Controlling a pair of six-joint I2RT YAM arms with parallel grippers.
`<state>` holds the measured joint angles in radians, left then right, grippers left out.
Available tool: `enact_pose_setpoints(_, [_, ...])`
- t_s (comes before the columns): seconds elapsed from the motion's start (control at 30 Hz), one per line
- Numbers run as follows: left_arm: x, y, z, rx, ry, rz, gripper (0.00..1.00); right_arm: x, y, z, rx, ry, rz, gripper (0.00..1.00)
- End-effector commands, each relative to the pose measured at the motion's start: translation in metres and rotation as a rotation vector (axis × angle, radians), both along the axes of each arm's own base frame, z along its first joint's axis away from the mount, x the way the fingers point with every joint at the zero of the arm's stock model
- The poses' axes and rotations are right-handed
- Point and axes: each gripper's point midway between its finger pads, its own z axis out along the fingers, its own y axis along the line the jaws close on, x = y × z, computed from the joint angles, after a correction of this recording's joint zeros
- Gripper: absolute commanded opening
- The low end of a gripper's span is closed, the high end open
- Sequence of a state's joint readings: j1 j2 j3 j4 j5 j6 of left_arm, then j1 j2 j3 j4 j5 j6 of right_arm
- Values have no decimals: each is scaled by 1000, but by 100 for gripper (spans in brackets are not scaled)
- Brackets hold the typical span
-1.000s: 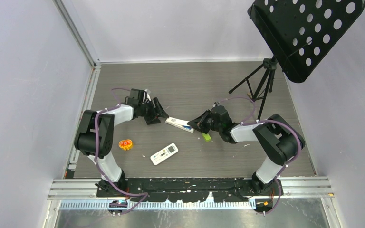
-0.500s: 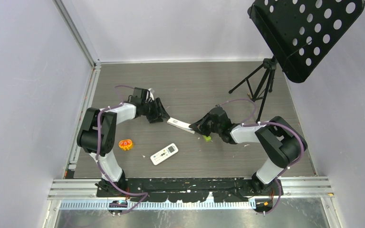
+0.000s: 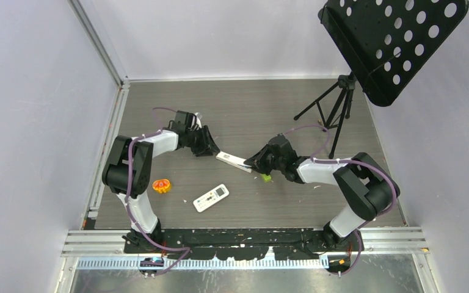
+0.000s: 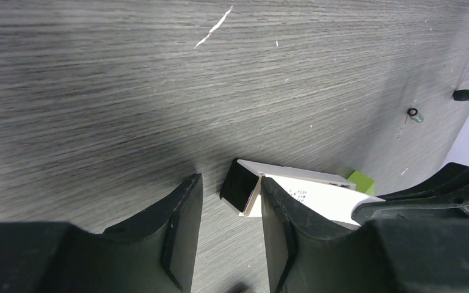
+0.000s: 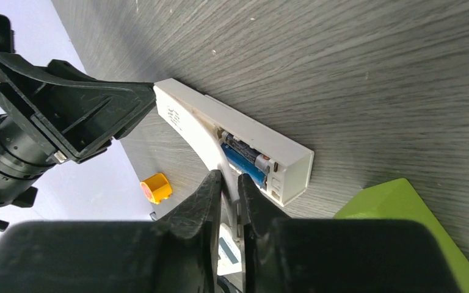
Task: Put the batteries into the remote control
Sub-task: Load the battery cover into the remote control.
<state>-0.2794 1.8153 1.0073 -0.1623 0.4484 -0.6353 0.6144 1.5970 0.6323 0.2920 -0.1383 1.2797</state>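
Two batteries (image 5: pixel 245 156), one blue and one dark, sit side by side in the open bay of the white remote (image 5: pixel 186 113). The remote lies mid-desk (image 3: pixel 250 104), between the arms. The right tool (image 5: pixel 229 180) is almost closed, pinching a thin white cover (image 5: pixel 210 148) at the bay. The left tool (image 4: pixel 231 182) is part open around the remote's far-left end; can't tell if it grips. A green block (image 5: pixel 403 213) is just right of the remote. A second remote (image 3: pixel 211 198) lies nearer.
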Motion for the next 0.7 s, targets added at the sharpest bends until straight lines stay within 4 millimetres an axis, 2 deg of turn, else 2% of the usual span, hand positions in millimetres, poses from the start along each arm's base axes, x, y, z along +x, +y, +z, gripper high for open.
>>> enact_pose_setpoints(0.0, [-27, 21, -42, 175, 111, -4, 40, -20, -24, -27, -147, 93, -5, 21])
enact_pose_setpoints(0.3, [-29, 27, -44, 215, 113, -1, 40, -24, -26, -5, -141, 82, 4, 35])
enact_pose_setpoints(0.43, [-28, 26, -43, 211, 110, -3, 40, -29, -37, 2, -177, 75, -11, 39])
enact_pose_setpoints(0.67, [-28, 24, -42, 198, 106, -12, 41, -28, -39, -5, -213, 76, 5, 39])
